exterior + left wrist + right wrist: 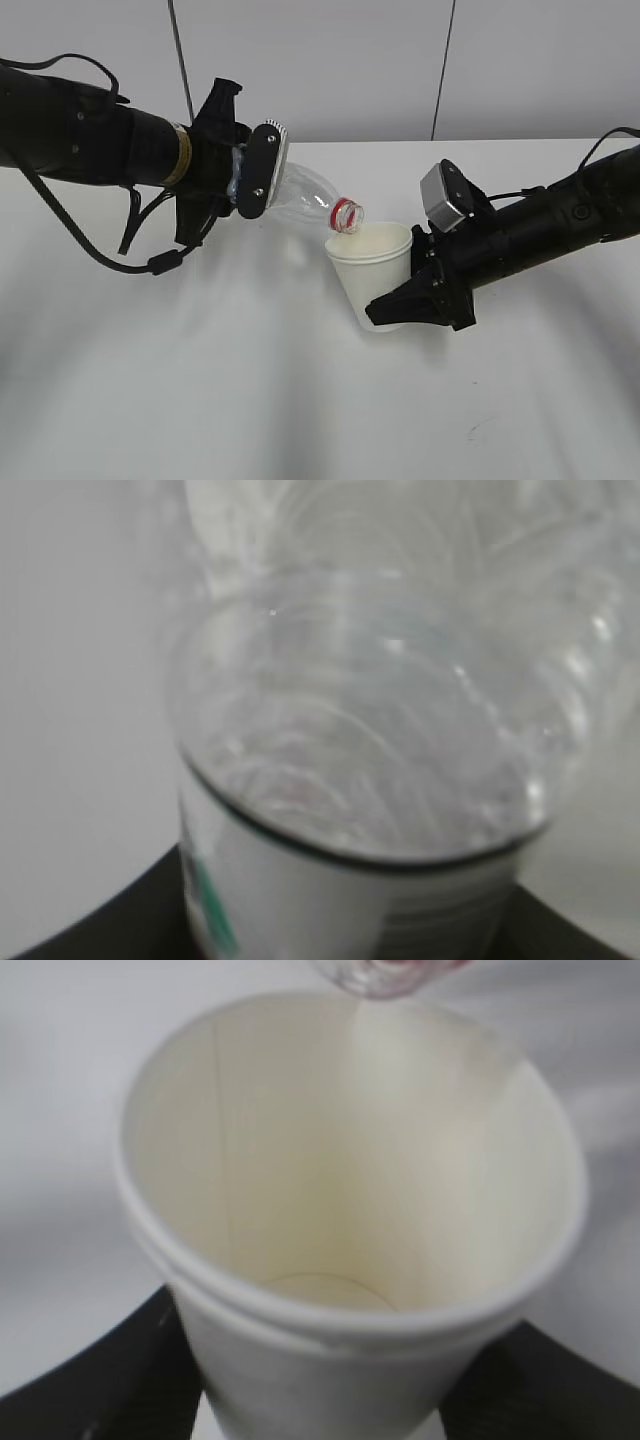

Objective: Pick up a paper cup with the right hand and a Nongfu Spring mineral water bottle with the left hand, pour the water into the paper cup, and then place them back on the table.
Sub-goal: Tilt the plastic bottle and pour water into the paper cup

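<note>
My left hand [250, 178] is closed on the Nongfu Spring mineral water bottle [300, 198], its long axis tilted, its mouth just over the far rim of the paper cup [371, 268]. My right hand [405, 300] grips the cup above the counter [200, 400].

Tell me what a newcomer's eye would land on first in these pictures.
First, mid-frame above the table: the left hand holds the capless Nongfu Spring mineral water bottle tipped, its red-ringed mouth over the paper cup. The right hand grips that cup from the right, tilted toward the bottle.
</note>
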Tool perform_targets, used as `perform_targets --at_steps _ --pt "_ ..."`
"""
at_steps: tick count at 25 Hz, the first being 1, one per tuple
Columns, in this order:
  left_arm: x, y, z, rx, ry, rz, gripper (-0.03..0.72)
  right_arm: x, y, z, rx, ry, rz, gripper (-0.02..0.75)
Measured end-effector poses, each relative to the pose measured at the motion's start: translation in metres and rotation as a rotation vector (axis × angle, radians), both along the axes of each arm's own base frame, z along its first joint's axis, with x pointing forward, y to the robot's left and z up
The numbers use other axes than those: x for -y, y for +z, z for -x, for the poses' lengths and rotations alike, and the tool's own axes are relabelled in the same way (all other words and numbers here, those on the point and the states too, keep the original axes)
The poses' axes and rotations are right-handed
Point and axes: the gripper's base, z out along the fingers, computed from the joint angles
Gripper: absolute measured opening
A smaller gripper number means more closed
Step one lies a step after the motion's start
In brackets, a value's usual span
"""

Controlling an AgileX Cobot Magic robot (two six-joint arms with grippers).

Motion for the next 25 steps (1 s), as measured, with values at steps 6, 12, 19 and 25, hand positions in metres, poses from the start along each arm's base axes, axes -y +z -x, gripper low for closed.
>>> perform_targets --at_steps 6,12,19,25 --pt "0.009 0.0 0.005 0.007 -0.011 -0.015 0.342 0.0 0.001 0.001 -0.006 0.005 -0.008 0.459" --pt "0.009 0.0 0.004 0.021 -0.015 -0.042 0.342 0.0 0.0 0.002 -0.013 0.016 0.002 0.459" --pt "0.011 0.006 0.002 0.046 -0.027 -0.051 0.341 0.0 -0.001 0.002 -0.021 0.018 0.007 0.459" --pt "0.012 0.006 0.002 0.049 -0.03 -0.052 0.341 0.0 -0.001 0.002 -0.023 0.017 0.007 0.459"
